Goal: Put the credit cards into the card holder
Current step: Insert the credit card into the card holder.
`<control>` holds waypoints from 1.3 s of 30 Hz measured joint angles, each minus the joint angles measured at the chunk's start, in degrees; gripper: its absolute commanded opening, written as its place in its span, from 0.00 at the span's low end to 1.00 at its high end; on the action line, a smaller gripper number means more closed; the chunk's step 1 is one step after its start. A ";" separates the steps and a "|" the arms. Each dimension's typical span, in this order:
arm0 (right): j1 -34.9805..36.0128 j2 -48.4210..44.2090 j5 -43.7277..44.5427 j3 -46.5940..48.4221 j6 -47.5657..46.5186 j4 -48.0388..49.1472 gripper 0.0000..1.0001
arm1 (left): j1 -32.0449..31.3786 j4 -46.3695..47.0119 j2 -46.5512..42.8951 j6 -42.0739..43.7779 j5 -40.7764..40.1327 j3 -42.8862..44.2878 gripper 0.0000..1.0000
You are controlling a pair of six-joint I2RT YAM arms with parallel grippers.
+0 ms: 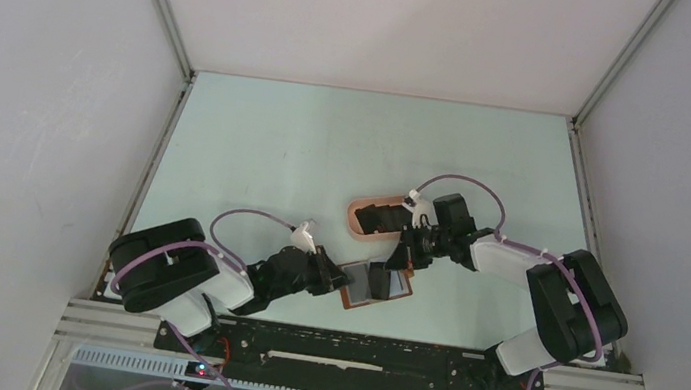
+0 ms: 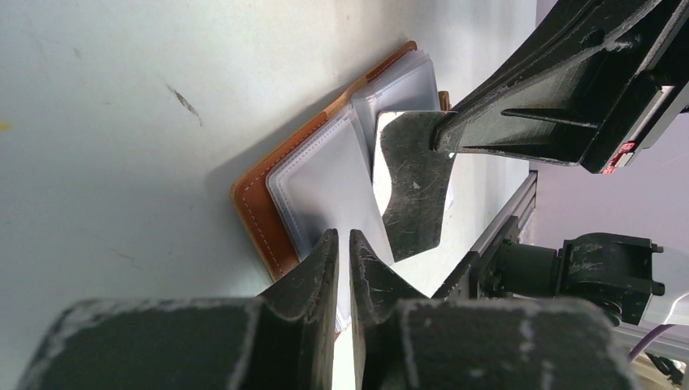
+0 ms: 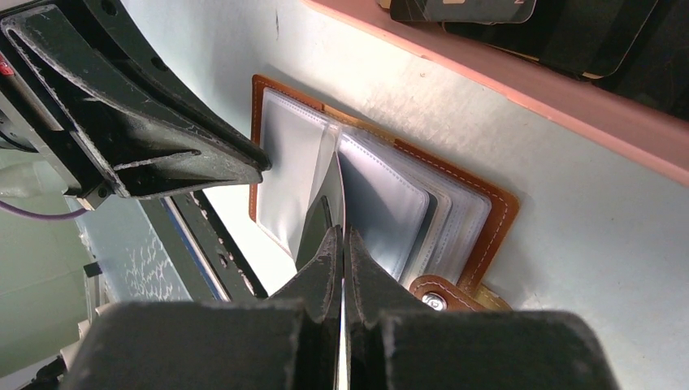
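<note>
Though unclear from above, right pincer (image 3: pixel 342 237) clamps a black card (image 2: pixel 410 187), left pincer (image 2: pixel 343 240) apparently pinches card holder (image 2: pixel 323 188).

Shows card holder (image 2: pixel 258 213) lying open on table (image 2: pixel 122 162), brown stitched rim outermost, greyish pockets fanned. Pinches one pocket leaf's near edge in left hand (image 2: pixel 344 237), fingers almost together. Grips black card (image 2: pixel 410 187) in right hand (image 2: pixel 443 134) from upper right, tilted against the pockets.
</note>
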 measured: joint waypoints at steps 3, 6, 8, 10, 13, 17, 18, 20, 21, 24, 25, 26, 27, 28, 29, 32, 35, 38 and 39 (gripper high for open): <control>0.00 0.11 0.00 0.09 -0.11 -0.24 0.00 | 0.00 0.00 0.00 0.00 0.00 0.00 0.15; 0.07 0.33 -0.02 0.61 -0.24 -0.87 0.00 | 0.00 0.02 0.02 0.00 0.00 0.00 0.14; 0.11 0.55 -0.04 0.85 -0.35 -1.09 0.00 | 0.00 0.02 0.02 0.02 0.00 0.00 0.14; 0.13 0.66 -0.04 0.92 -0.46 -1.22 0.00 | 0.00 0.02 0.02 0.00 0.02 0.00 0.14; 0.24 1.20 -0.04 1.51 -0.63 -1.81 0.00 | 0.00 0.02 0.02 0.02 0.00 0.00 0.14; 0.42 2.10 -0.04 2.36 -0.79 -2.51 0.00 | 0.00 0.02 0.04 0.00 0.02 0.00 0.14; 0.44 2.36 -0.07 2.60 -0.85 -2.73 0.00 | 0.00 0.07 0.11 0.02 0.02 0.00 0.14; 0.66 2.73 -0.04 3.06 -1.03 -3.13 0.00 | 0.00 0.11 0.20 0.00 0.07 0.11 0.14; 0.76 2.89 -0.02 3.26 -1.07 -3.34 0.00 | 0.00 0.09 0.26 0.02 0.09 0.22 0.14; 1.16 3.43 -0.02 3.87 -1.20 -3.69 0.00 | 0.00 0.02 0.42 0.02 0.13 0.42 0.14; 1.25 3.56 0.02 4.02 -1.25 -3.82 0.00 | 0.00 0.00 0.46 0.02 0.15 0.46 0.14; 1.27 3.74 0.02 4.20 -1.27 -4.00 0.00 | 0.00 0.00 0.50 0.02 0.15 0.48 0.14; 1.33 3.93 0.04 4.42 -1.29 -4.11 0.00 | 0.00 0.02 0.57 0.02 0.17 0.52 0.14; 1.38 4.09 0.09 4.57 -1.29 -4.22 0.00 | 0.00 0.02 0.63 0.04 0.20 0.59 0.14; 1.46 4.28 0.17 4.72 -1.29 -4.39 0.00 | 0.00 0.00 0.70 0.04 0.22 0.70 0.14; 1.49 5.07 0.17 5.27 -1.25 -4.70 0.00 | 0.00 0.04 0.90 0.04 0.28 0.76 0.14; 1.51 5.97 0.11 5.88 -1.22 -4.94 0.00 | 0.00 0.09 0.94 0.02 0.31 0.76 0.14; 1.57 6.45 0.00 6.36 -1.18 -5.29 0.00 | 0.00 0.09 0.94 0.04 0.31 0.76 0.14; 1.64 6.56 0.02 6.45 -1.18 -5.35 0.00 | 0.00 0.09 0.94 0.04 0.31 0.76 0.14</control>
